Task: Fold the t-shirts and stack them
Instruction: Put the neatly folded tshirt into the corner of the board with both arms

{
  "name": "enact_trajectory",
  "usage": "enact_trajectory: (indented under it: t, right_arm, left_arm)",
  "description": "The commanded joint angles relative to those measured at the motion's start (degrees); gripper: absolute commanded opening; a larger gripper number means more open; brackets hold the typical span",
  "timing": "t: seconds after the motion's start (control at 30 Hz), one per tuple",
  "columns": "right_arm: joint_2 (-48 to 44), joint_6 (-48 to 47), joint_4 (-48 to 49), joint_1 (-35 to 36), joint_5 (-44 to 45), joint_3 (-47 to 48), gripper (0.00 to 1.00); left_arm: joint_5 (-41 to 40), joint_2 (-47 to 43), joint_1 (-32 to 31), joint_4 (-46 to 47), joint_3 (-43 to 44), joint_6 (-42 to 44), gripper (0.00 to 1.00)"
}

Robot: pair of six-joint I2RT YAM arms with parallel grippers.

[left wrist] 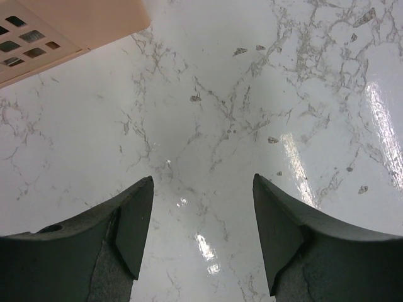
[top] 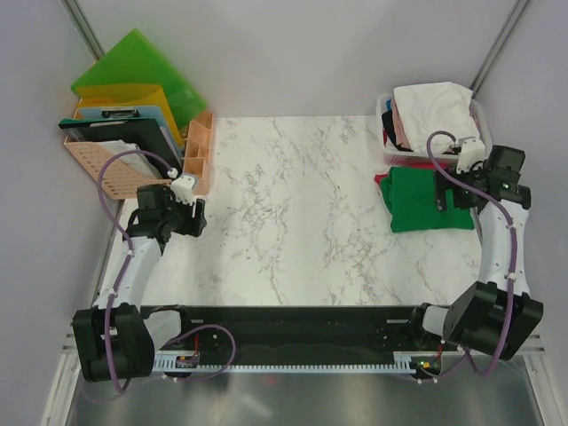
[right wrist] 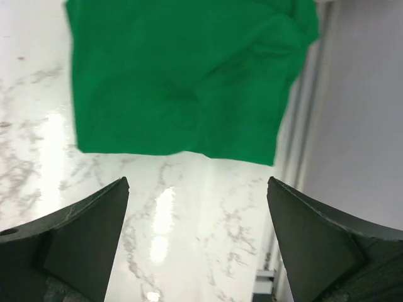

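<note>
— In what state were the tools found?
— The left tool (left wrist: 201, 189) was seen held open with nothing between its fingers, over bare marble worktop (left wrist: 208, 113). The right tool (right wrist: 196, 189) was spread wide and empty, with the folded green t-shirt (right wrist: 182, 75) just ahead of its fingers.
— Where was that t-shirt laid?
— On the right side of the worktop, on a magenta-red t-shirt (top: 382, 180), of which only strips at the left and along the back edge were shown.
— What was held in the containers?
— A white bin (top: 480, 114), set right behind the stack, was filled with crumpled cloth: a white t-shirt (top: 435, 106) on top and pale pink cloth (top: 401, 130) beneath at its left. At the far left, a peach perforated basket (top: 106, 173) was loaded with a dark clipboard (top: 111, 131) and with blue, yellow and green folders (top: 142, 67) leaned upright. Beside it a peach organiser (top: 200, 146) was stood; its contents could not be told.
</note>
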Motion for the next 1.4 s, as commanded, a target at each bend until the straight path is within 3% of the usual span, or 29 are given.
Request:
enact_trajectory:
  t: [0.0, 0.17, 0.6, 0.73, 1.03, 1.23, 1.37]
  right_arm:
    - [9.29, 5.01, -3.32, 3.09, -7.82, -0.32, 0.98]
    - [22.67, 9.68, 0.99, 7.14, -6.32, 7.83, 0.98]
    - [33.41, 15.75, 1.70, 11.97, -1.85, 24.20, 0.98]
    - [34.65, 16.10, 2.04, 12.06, -2.81, 23.42, 0.98]
    - [41.23, 14.52, 11.62, 12.15, 1.15, 12.00, 0.98]
    - [43.96, 14.43, 12.86, 12.24, -0.62, 10.93, 0.98]
    - [44.58, 13.20, 13.12, 12.15, 4.21, 11.11, 0.98]
  left_arm:
    - [-0.14, 0.17, 0.28, 2.02, 0.35, 0.59, 0.71]
    - [-0.40, -1.50, 0.28, 2.02, 0.35, 0.77, 0.71]
    - [-0.05, -0.80, 0.28, 1.67, 0.79, 0.77, 0.72]
    - [-0.40, -1.15, 0.28, 1.67, 0.44, 0.94, 0.72]
    - [0.48, 0.08, 0.28, 1.84, 0.17, 1.12, 0.71]
    - [0.65, 0.25, 0.28, 1.84, -0.09, 1.21, 0.71]
    - [0.57, 0.43, 0.28, 1.76, -0.18, 1.38, 0.71]
